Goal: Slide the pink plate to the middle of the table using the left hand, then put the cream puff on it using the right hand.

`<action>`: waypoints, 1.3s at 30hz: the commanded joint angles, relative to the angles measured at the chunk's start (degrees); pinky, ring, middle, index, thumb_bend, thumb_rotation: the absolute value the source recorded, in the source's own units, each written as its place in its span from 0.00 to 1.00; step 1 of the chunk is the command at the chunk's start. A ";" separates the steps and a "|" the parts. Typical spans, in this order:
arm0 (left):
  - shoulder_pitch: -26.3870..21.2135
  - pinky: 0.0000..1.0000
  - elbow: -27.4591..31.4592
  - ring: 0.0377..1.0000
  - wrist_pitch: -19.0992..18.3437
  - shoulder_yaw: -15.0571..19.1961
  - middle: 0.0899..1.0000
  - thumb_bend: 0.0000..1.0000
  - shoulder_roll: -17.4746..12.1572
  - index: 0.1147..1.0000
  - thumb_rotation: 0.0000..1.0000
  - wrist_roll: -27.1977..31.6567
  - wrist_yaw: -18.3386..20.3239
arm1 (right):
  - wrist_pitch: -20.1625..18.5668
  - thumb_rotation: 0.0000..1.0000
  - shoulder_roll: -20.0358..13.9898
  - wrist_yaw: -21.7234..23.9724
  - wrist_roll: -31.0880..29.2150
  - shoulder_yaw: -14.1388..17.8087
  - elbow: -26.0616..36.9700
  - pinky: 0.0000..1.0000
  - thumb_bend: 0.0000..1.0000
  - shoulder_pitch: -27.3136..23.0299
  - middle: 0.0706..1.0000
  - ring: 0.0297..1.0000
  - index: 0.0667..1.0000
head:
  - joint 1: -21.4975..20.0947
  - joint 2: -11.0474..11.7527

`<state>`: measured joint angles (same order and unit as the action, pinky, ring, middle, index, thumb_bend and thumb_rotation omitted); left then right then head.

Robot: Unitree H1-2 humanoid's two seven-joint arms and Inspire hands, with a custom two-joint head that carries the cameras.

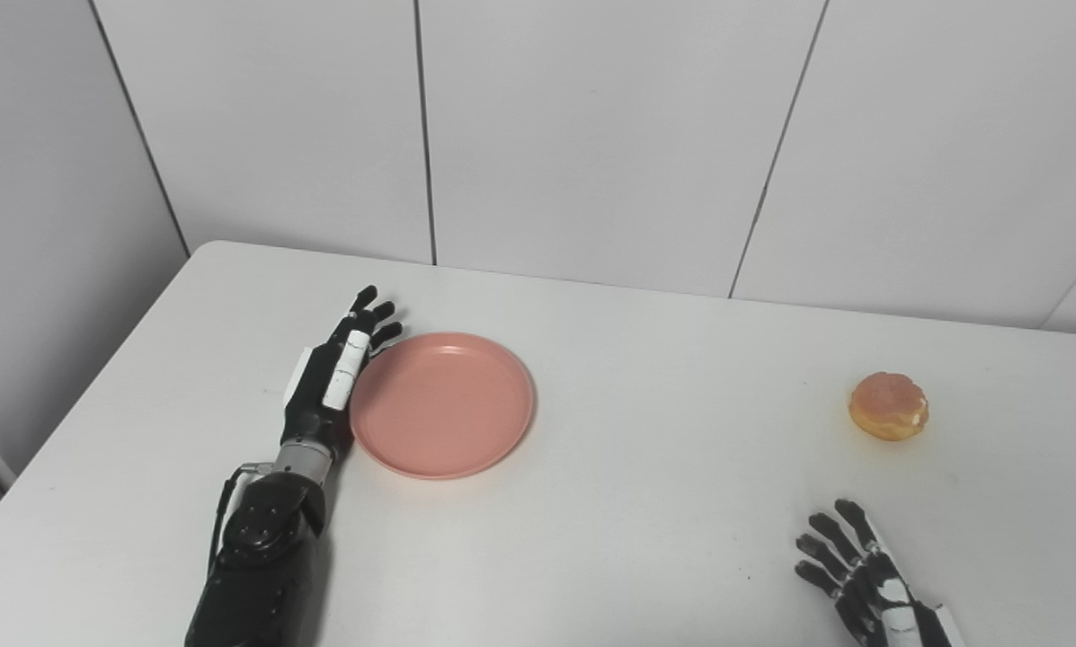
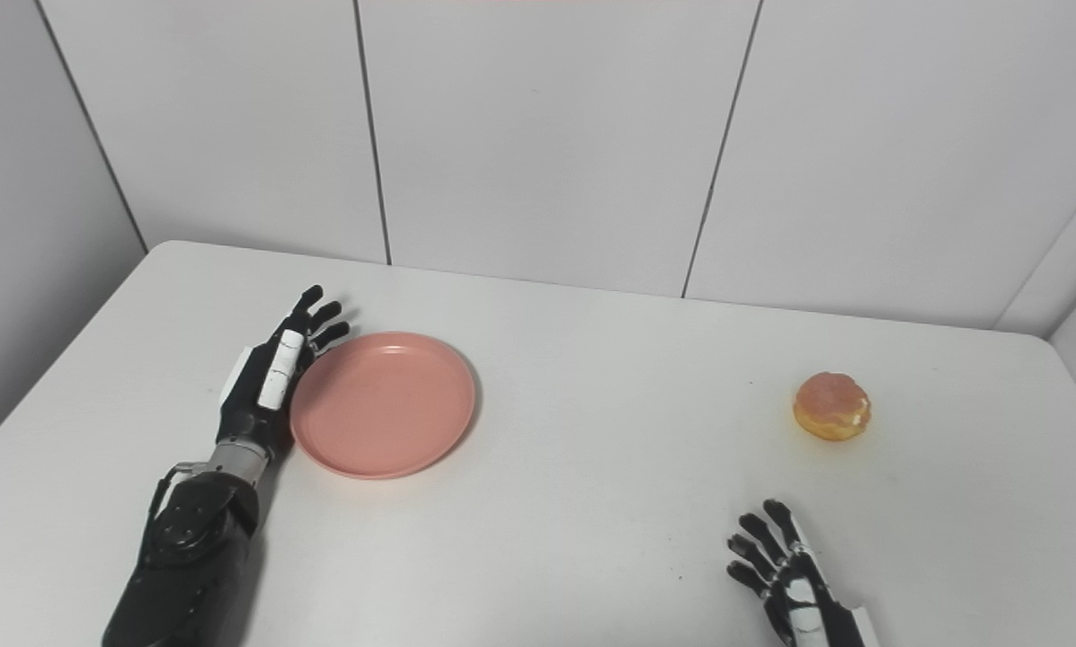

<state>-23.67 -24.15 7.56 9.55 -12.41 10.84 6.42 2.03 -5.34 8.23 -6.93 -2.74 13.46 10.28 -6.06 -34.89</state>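
While left hand (image 1: 340,377) flanks plate (image 1: 443,404)

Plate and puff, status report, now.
Left hand open, flat against pink plate at its left rim. Right hand open, near table edge, short of cream puff. Plate left of center. Nothing between.

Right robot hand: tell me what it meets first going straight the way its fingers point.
Nothing, it seems: the right robot hand points up-left over bare table, passing left of the cream puff. Depth is uncertain.
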 commanded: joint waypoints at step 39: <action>3.73 0.90 15.37 0.93 -7.35 -7.62 0.96 0.91 6.58 0.95 0.86 -0.71 3.15 | -3.65 1.00 6.69 -3.19 8.05 -4.86 2.54 0.82 0.92 -2.54 0.87 0.85 0.93 | -13.27 -1.33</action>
<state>-18.83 -11.35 0.41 2.23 -6.67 9.76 9.09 -1.41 1.04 5.53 0.88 -7.48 14.81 8.32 -19.07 -36.21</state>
